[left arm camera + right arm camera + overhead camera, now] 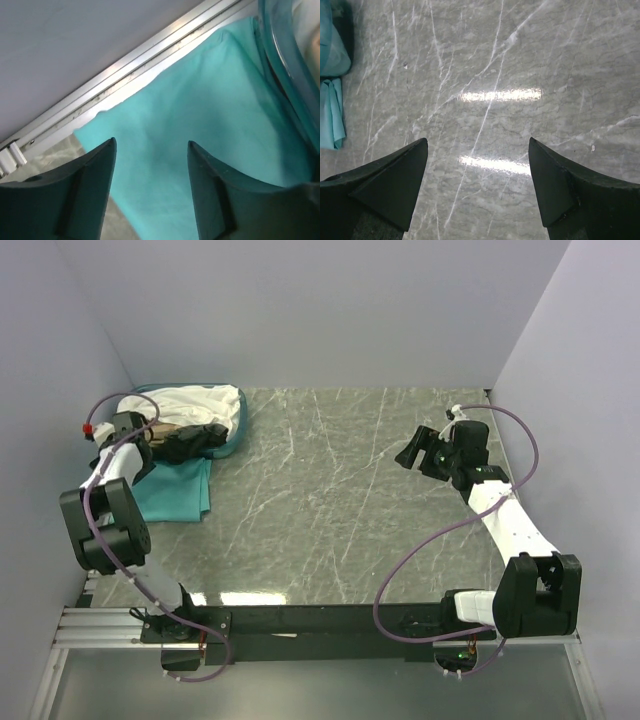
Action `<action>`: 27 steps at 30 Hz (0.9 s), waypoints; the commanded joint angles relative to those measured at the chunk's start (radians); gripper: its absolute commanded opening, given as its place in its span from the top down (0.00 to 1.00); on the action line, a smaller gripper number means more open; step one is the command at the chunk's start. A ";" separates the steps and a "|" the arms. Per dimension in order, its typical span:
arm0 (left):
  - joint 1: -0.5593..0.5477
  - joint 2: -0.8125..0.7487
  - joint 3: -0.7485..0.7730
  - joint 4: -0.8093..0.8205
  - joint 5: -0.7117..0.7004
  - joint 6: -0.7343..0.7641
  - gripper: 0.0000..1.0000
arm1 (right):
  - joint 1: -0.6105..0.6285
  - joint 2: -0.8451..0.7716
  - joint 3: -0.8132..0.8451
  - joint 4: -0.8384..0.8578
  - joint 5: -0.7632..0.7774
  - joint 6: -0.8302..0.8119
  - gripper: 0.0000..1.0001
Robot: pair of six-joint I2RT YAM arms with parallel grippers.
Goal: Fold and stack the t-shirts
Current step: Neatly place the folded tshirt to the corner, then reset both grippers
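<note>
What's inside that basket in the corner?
The basket holds a heaped white shirt, with beige cloth and black cloth at its near edge. Anything beneath them is covered.

Teal t-shirt (178,495) flat on table (350,490), far left, white t-shirt (195,402) and black t-shirt (192,441) heaped in basket (240,420)

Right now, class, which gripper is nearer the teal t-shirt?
Left. The left gripper hovers directly over the teal t-shirt; the right gripper is far off across the table.

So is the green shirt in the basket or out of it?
Out. The teal t-shirt lies on the table, beside the basket that holds the other shirts.
</note>
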 commanded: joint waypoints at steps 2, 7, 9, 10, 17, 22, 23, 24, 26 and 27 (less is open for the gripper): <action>-0.004 -0.207 0.059 -0.074 0.098 -0.091 0.08 | -0.005 -0.035 0.023 0.002 0.027 -0.009 0.12; -0.062 -0.448 -0.061 0.061 0.384 -0.107 0.00 | -0.005 -0.085 0.016 -0.011 0.057 0.004 0.12; -0.168 -0.563 -0.096 0.112 0.417 -0.105 0.01 | -0.007 -0.118 0.013 -0.018 0.067 0.017 0.12; -0.214 -0.591 -0.122 0.156 0.423 -0.105 0.00 | -0.005 -0.130 0.009 -0.021 0.072 0.023 0.11; -0.685 -0.674 -0.226 0.293 0.509 -0.148 0.01 | -0.007 -0.302 -0.065 -0.034 0.104 0.058 0.09; -0.874 -0.639 -0.322 0.321 0.387 -0.194 0.01 | -0.007 -0.418 -0.157 -0.050 0.118 0.055 0.08; -0.894 -0.617 -0.328 0.313 0.379 -0.199 0.00 | -0.004 -0.453 -0.172 -0.050 0.126 0.054 0.07; -0.899 -0.608 -0.333 0.290 0.376 -0.214 0.01 | -0.005 -0.469 -0.206 -0.053 0.133 0.054 0.07; -0.906 -0.596 -0.352 0.285 0.350 -0.228 0.00 | -0.005 -0.521 -0.244 -0.030 0.146 0.060 0.07; -0.906 -0.597 -0.362 0.293 0.348 -0.229 0.01 | -0.005 -0.535 -0.281 -0.013 0.147 0.064 0.07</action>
